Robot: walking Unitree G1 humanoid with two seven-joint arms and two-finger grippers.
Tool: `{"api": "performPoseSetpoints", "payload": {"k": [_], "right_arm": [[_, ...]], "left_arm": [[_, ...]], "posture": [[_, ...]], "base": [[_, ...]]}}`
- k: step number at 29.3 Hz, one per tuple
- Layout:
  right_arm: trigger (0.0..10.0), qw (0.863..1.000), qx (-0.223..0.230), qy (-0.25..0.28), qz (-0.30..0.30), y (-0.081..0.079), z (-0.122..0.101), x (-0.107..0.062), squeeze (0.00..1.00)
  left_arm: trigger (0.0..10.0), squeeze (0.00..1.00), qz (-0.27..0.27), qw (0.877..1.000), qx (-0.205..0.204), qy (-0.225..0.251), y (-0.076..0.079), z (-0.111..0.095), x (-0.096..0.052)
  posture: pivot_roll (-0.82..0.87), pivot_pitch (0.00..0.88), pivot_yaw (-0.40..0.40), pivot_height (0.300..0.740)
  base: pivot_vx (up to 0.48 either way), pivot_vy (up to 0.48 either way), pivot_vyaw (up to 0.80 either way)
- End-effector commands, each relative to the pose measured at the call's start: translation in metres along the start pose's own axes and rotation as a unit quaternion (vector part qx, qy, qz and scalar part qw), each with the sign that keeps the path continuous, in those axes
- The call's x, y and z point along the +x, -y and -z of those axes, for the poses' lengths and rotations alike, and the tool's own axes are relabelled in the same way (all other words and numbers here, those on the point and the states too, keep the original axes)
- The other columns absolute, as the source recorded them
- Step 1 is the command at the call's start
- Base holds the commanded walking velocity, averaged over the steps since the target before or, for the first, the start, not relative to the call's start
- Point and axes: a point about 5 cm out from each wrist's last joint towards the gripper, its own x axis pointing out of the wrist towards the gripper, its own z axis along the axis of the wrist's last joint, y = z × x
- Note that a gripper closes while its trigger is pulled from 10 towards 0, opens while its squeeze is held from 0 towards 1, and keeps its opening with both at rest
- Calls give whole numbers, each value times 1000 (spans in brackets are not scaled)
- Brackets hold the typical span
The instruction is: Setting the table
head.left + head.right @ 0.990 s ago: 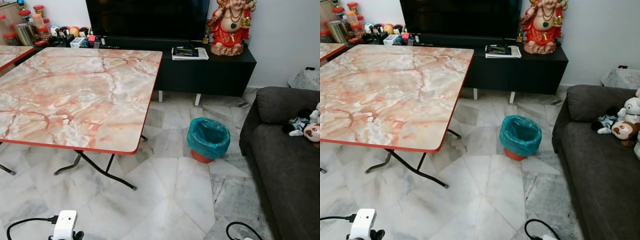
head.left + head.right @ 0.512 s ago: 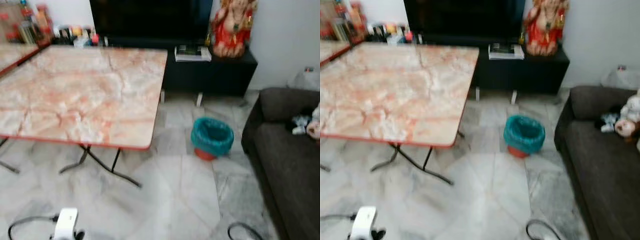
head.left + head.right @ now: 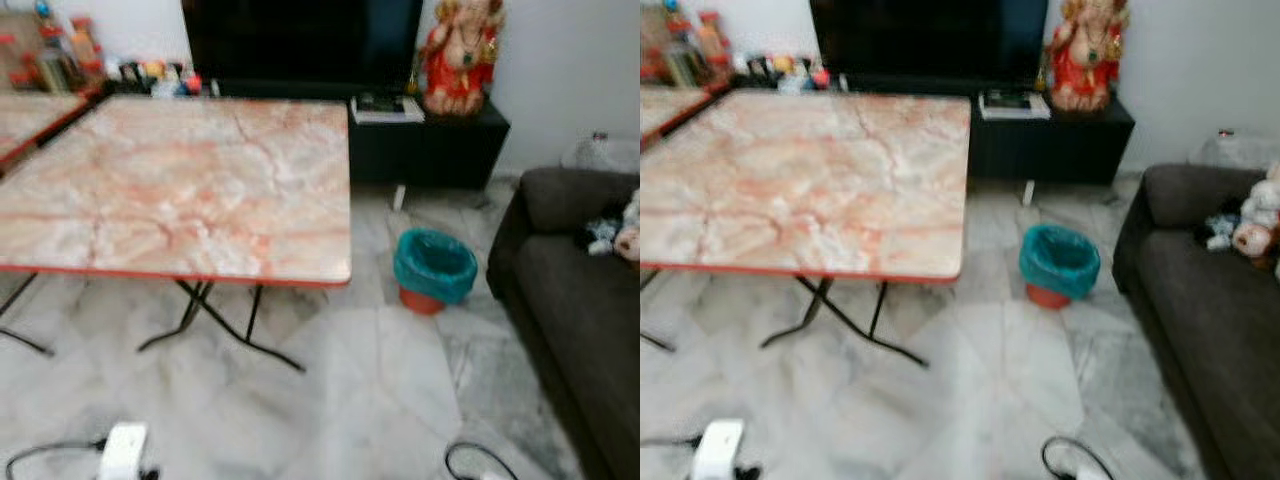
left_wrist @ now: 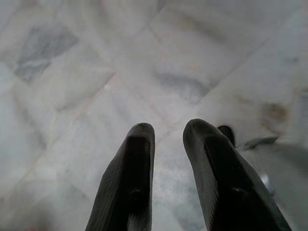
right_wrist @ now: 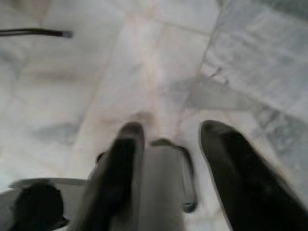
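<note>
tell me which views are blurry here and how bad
Left and right eye views: soft motion blur all over, so the table veining, teal bin and red statue lose detail. Left wrist view: fingers fairly sharp, floor tiles slightly soft. Right wrist view: heaviest smear, finger edges fuzzy.

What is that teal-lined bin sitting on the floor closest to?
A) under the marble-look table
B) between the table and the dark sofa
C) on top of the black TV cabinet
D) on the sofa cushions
B: the teal-lined bin stands on the floor tiles with the table to its left and the dark sofa to its right.
</note>
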Motion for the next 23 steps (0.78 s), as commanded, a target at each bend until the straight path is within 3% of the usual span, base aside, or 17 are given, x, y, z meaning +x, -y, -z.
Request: {"api": "performPoseSetpoints", "payload": {"k": [1,21,23], "right_arm": [[10000,1000,3,-3,10,6,1,-1,0],[10000,1000,16,0,13,5,0,-1,0],[10000,1000,18,0,13,5,0,-1,0]], "left_arm": [[10000,0,0,1000,-2,2,0,-2,1],[10000,0,-7,1000,-10,5,-1,-4,1],[10000,0,-7,1000,-10,5,-1,-4,1]], "posture": [[-43,0,7,736],[-38,0,14,736],[-38,0,14,736]], "base": [[0,296,0],[0,298,0],[0,292,-800]]}}
